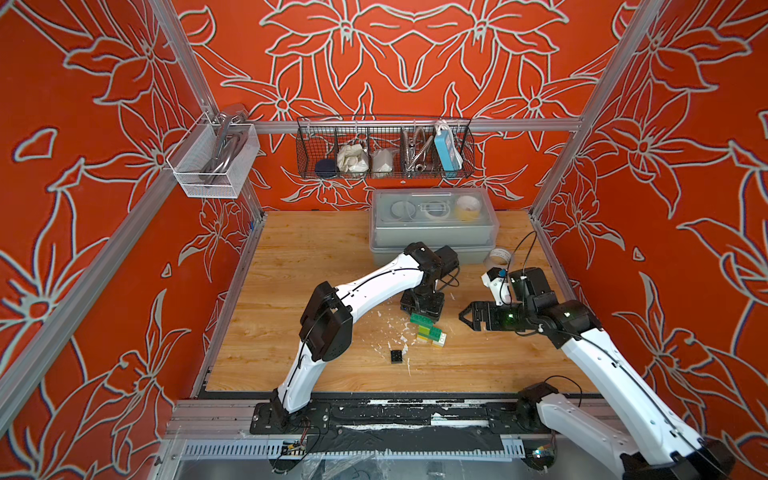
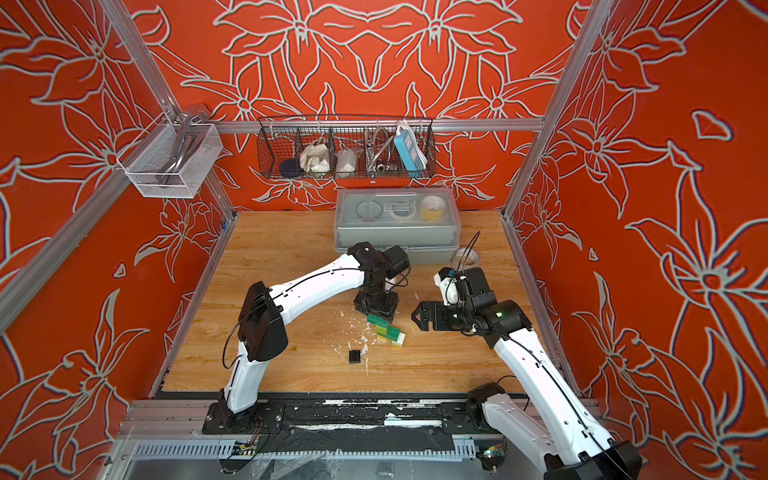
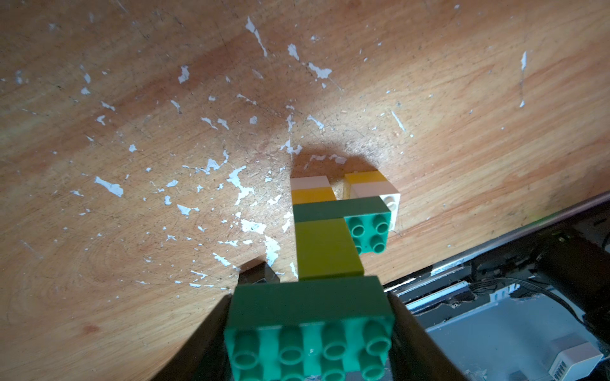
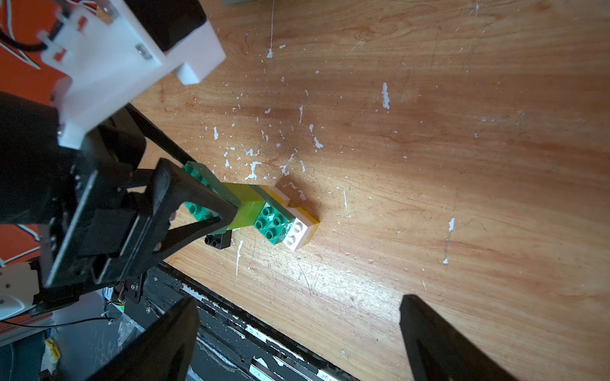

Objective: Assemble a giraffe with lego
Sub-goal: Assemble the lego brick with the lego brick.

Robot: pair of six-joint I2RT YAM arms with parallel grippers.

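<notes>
The giraffe (image 1: 430, 332) (image 2: 388, 332) stands on the wooden table near its middle. Its legs are white and yellow (image 3: 310, 189), its body dark green (image 3: 368, 231), its neck lime green (image 3: 326, 247). My left gripper (image 1: 419, 316) (image 3: 310, 303) is shut on the dark green head brick (image 3: 310, 306) at the top, a finger on either side. A black lego brick (image 1: 397, 356) (image 4: 218, 240) lies loose on the table, in front of and left of the figure. My right gripper (image 1: 465, 316) (image 4: 298, 300) hangs open and empty to the right of the giraffe.
A clear lidded box (image 1: 434, 226) stands at the back of the table, with a tape roll (image 1: 498, 257) to its right. White flecks (image 3: 241, 188) dot the wood around the figure. The black base rail (image 1: 374, 415) runs along the front edge.
</notes>
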